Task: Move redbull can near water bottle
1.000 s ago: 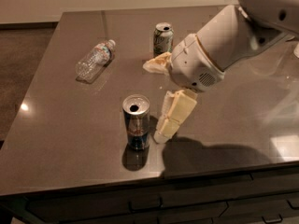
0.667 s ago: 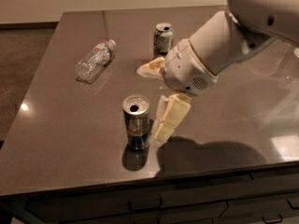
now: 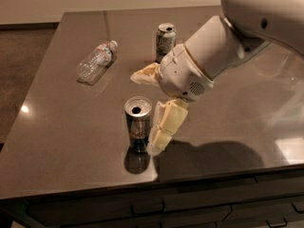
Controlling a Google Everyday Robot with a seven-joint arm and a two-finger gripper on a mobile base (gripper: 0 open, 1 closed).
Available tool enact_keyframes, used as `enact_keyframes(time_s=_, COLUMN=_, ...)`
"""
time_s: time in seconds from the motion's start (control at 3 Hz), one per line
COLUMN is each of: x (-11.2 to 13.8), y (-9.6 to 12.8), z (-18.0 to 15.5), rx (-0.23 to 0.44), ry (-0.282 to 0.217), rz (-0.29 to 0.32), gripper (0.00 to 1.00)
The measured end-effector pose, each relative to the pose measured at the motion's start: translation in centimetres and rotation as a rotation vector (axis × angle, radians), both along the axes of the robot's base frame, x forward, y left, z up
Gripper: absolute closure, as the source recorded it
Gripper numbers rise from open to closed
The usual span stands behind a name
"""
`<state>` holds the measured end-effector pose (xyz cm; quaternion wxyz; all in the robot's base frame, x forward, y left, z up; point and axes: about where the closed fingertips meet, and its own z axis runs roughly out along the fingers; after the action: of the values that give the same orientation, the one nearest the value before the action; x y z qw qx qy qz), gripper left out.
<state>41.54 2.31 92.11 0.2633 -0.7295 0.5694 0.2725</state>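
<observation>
The redbull can [image 3: 138, 125] stands upright on the dark, glossy tabletop [image 3: 57, 127], near the front edge and a little left of its middle. Its silver top faces up with the opening showing, and its reflection lies on the surface below it.

The tool [image 3: 144, 113] hangs at the can with its two pale fingers spread wide apart, grasping nothing. One finger [image 3: 167, 125] slants down just beside the can's right side, its tip still well above the tabletop; whether it touches the can I cannot tell. The other finger [image 3: 145, 75] points left, beyond the can on the far side and apart from it. The white arm [image 3: 223, 46] reaches in from the far right corner and throws a shadow along the front edge to the right of the can.

The water bottle [image 3: 96, 61] lies on its side toward the far left corner, white cap pointing to the far edge, well apart from the redbull can. A green and white can [image 3: 166, 42] stands upright near the far edge, right of the bottle.
</observation>
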Motion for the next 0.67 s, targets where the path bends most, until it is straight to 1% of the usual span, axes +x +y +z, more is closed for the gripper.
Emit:
enact_keyframes(time_s=0.33, x=-0.49, y=0.45, z=-0.17, rx=0.005, ry=0.011, rz=0.019, gripper=0.17)
enact_keyframes(time_s=0.67, x=-0.68, y=0.65, z=-0.26, rx=0.007, ry=0.018, rz=0.027, gripper=0.41)
